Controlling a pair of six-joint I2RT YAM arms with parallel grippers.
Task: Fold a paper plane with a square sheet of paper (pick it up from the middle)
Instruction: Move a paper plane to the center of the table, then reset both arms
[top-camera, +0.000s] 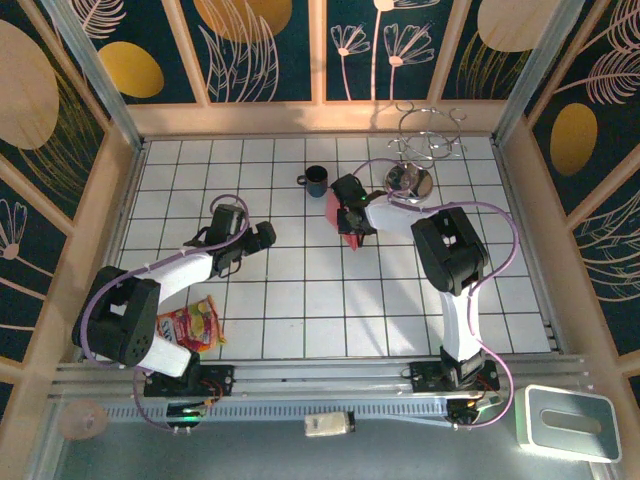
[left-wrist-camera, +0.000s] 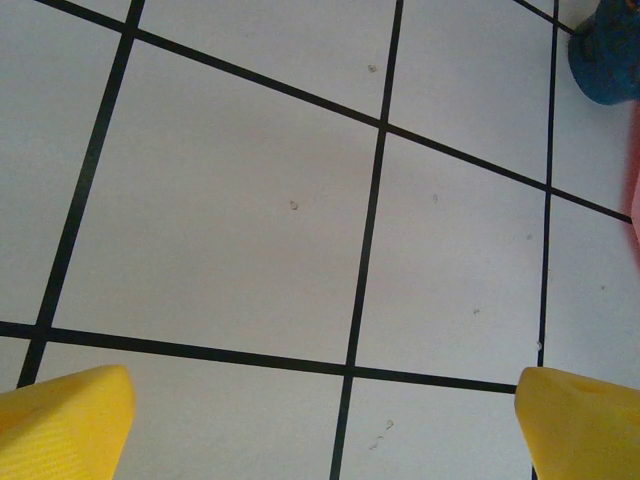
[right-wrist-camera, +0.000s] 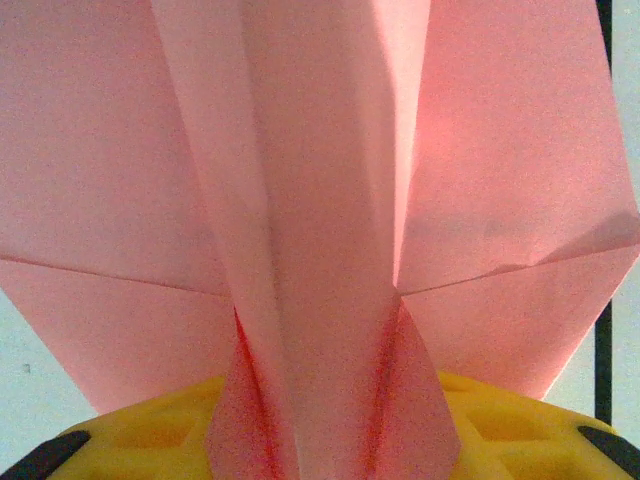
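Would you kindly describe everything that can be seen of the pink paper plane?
The paper plane is pink-red, matte paper, sharply creased: a narrow centre keel with a flat wing spreading to each side. The keel is between the right gripper's yellow fingers. From above it is towards the table's far side, near a dark mug.

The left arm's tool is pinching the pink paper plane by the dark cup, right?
Not quite. It is the right tool that is at the pink folded paper plane by the dark cup. The right wrist view shows the paper between its parted fingers. The left tool is open over white tiles.
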